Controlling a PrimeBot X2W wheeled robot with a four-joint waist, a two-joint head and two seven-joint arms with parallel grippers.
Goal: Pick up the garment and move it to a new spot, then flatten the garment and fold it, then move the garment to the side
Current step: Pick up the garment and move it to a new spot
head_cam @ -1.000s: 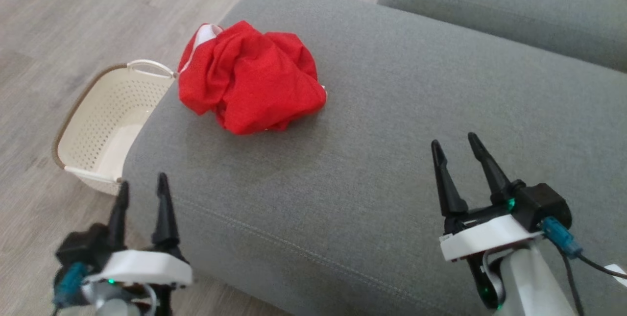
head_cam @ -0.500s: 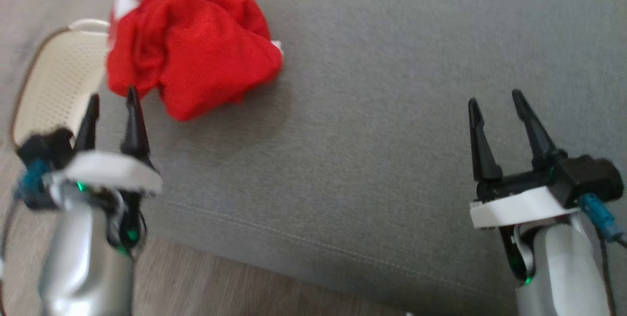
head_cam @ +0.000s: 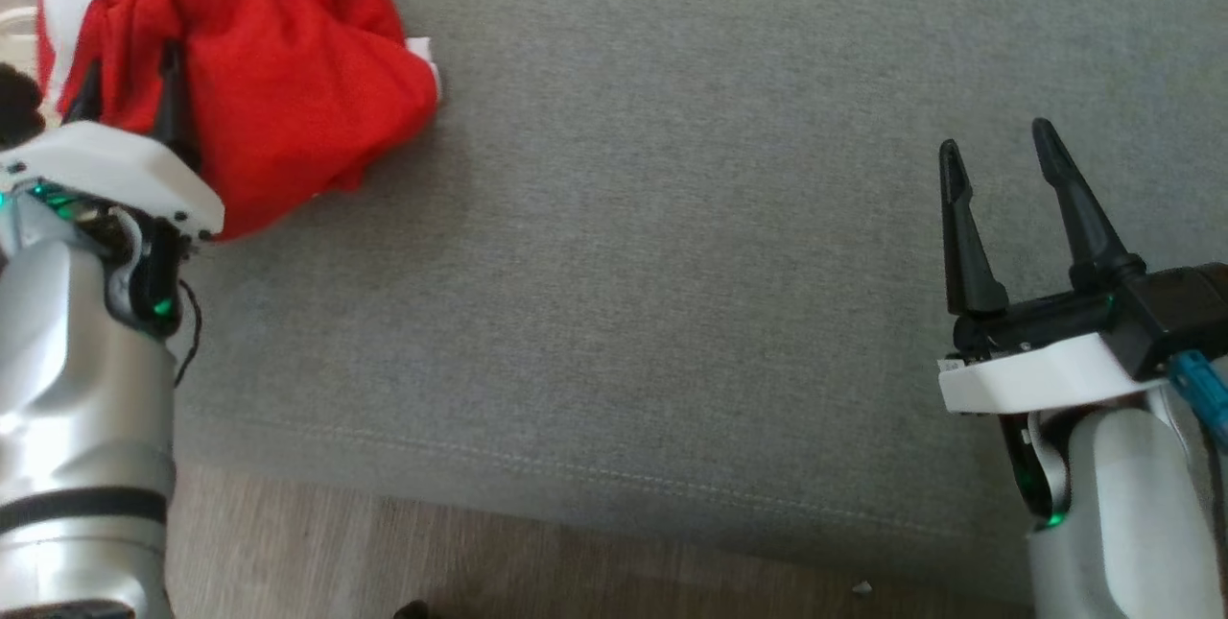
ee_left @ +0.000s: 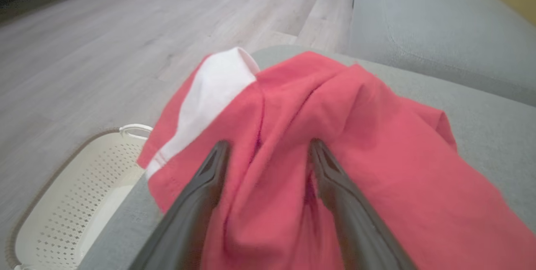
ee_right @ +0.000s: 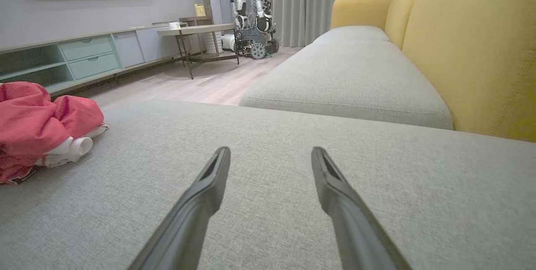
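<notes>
A crumpled red garment (head_cam: 278,72) with white trim lies bunched on the grey sofa cushion (head_cam: 672,264) at the upper left of the head view. My left gripper (head_cam: 129,82) stands open right over the near side of the pile, its fingers spread against the red cloth (ee_left: 293,157) with a fold between them in the left wrist view. Low over bare cushion at the right, my right gripper (head_cam: 998,144) is open with nothing between its fingers. From the right wrist the garment (ee_right: 37,127) lies far off to the left.
A cream perforated basket (ee_left: 63,203) sits on the wooden floor beside the cushion's left end. A second grey seat (ee_right: 347,77) and a yellow backrest (ee_right: 473,48) lie beyond. A low cabinet, a table and another robot (ee_right: 251,14) stand across the room.
The head camera has tilted down and closer. My left gripper has advanced from the cushion's near left corner up to the garment, still open. The right gripper has moved across and lower.
</notes>
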